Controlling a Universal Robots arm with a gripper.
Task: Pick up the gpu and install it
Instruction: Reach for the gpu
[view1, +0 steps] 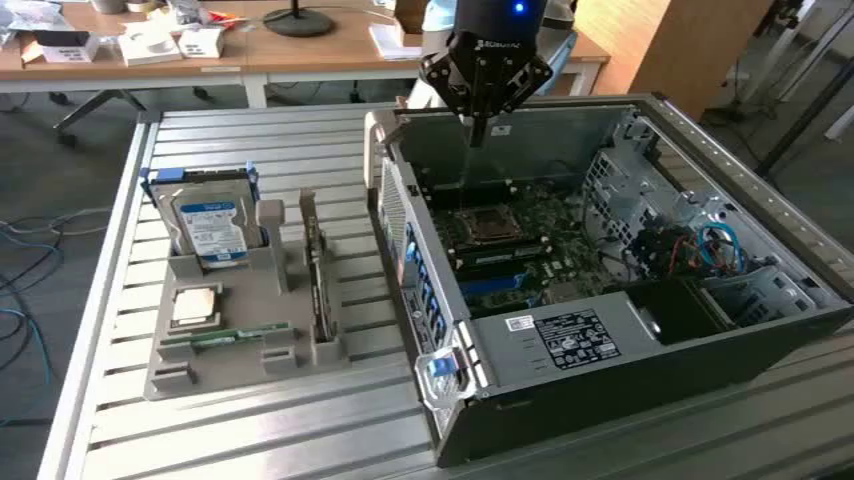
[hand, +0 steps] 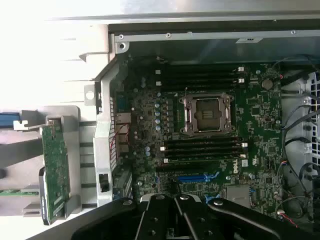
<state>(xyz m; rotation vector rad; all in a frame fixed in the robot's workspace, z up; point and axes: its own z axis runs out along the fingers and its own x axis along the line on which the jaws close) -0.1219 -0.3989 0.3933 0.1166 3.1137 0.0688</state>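
Note:
The gpu (view1: 318, 275), a thin dark card, stands on its edge in a slot of the grey holder (view1: 220, 370) on the exterior view's left, next to the computer case. My gripper (view1: 477, 138) hangs over the back of the open case (view1: 561, 345), well apart from the gpu, with its fingers shut and nothing between them. In the wrist view the gripper (hand: 175, 200) points down at the green motherboard (hand: 260, 115), near a blue expansion slot (hand: 197, 177).
The holder also carries a silver hard drive (view1: 214, 225), a processor chip (view1: 196, 305) and a green memory stick (view1: 227, 337). Inside the case are the CPU socket (hand: 207, 114), black memory slots (hand: 202, 148) and cables (view1: 701, 245). The slatted metal table (view1: 240, 430) surrounds everything.

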